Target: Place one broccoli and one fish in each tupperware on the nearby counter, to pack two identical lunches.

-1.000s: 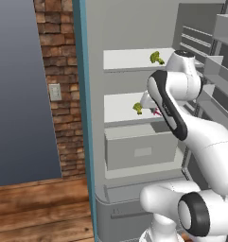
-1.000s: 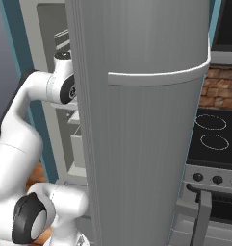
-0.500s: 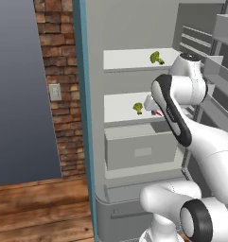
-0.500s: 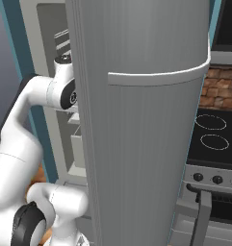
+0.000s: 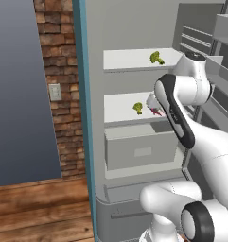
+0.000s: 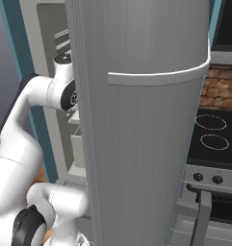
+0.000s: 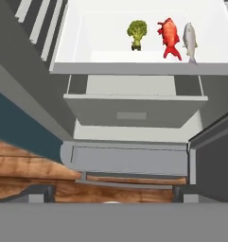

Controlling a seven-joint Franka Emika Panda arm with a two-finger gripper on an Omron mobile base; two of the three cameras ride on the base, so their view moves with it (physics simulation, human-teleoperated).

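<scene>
On the fridge's middle shelf (image 7: 134,69) stand a broccoli (image 7: 136,33), a red fish (image 7: 170,38) and a grey fish (image 7: 190,41), side by side. From the left base view the same broccoli (image 5: 137,108) and red fish (image 5: 156,112) show beside my arm, and a second broccoli (image 5: 156,57) sits on the top shelf. My gripper (image 7: 113,194) hangs in front of and above the shelf, open wide, with nothing between its fingertips (image 7: 39,193). The tupperware and the counter are out of view.
A closed grey drawer (image 7: 132,111) sits under the shelf. The open fridge door (image 6: 146,144) stands as a tall grey wall on my right, with door bins (image 5: 219,28) near the arm. A black stovetop (image 6: 213,139) lies beyond it. Wooden floor (image 5: 35,203) lies below.
My arm has shifted slightly to the right in front of the shelves. The broccoli and fish have stayed where they were.
</scene>
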